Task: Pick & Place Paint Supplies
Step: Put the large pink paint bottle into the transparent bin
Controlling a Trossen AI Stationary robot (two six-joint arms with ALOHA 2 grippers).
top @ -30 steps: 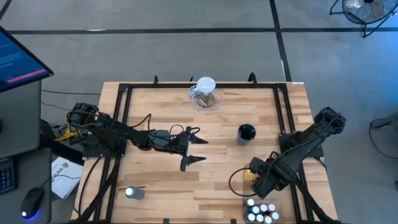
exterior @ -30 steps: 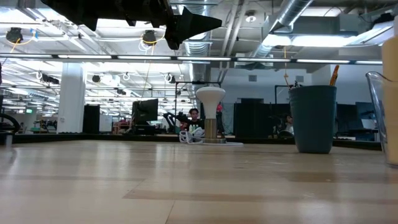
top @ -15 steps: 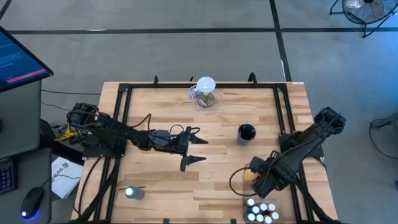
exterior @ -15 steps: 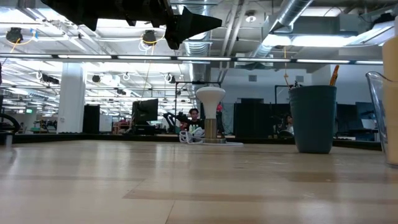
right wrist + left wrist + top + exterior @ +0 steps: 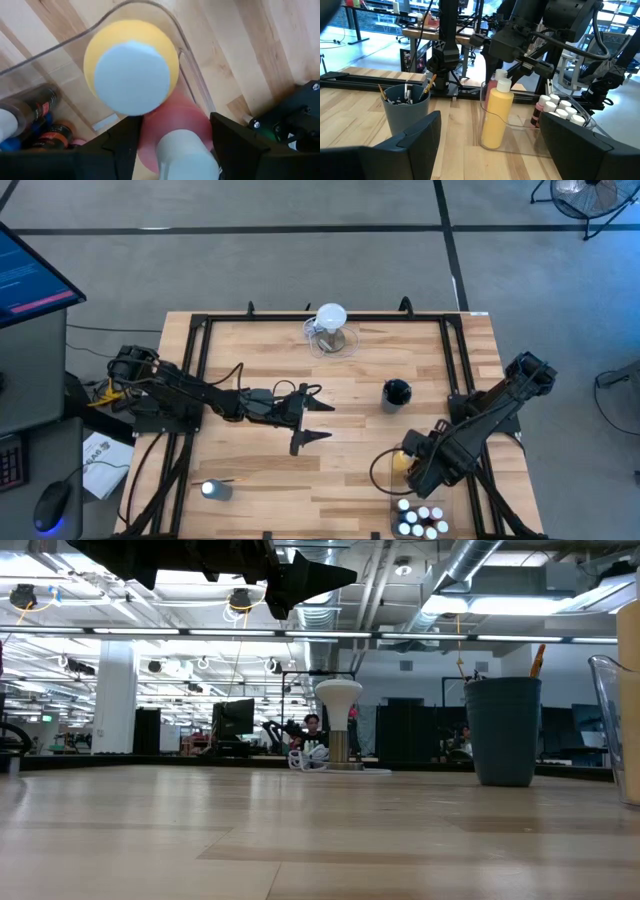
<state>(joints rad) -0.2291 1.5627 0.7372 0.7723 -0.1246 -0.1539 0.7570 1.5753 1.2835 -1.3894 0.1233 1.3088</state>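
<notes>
A yellow squeeze bottle (image 5: 131, 70) with a white cap stands in a clear container (image 5: 520, 135) near the table's right front. Right beside it is a pink-red bottle (image 5: 175, 125) with a white cap. My right gripper (image 5: 412, 465) points straight down over the container, one finger on each side of the pink-red bottle. My left gripper (image 5: 312, 415) hangs open and level over the table's middle, touching nothing. Several small white-capped bottles (image 5: 420, 520) sit at the front right corner. A dark cup (image 5: 396, 393) holds paintbrushes. My right gripper has the pink-red bottle's shoulder (image 5: 150, 135), just below the cap, between its two fingers. The fingers come from above and point down. The bottle is upright beside the yellow one. Its bottom is hidden, so I cannot tell whether it stands in the container.
A lamp with a white round top (image 5: 331, 320) stands at the far edge. A small grey round thing (image 5: 212, 490) lies near the front left. A black frame (image 5: 200, 380) runs along the table's sides. Bare wood lies between the arms.
</notes>
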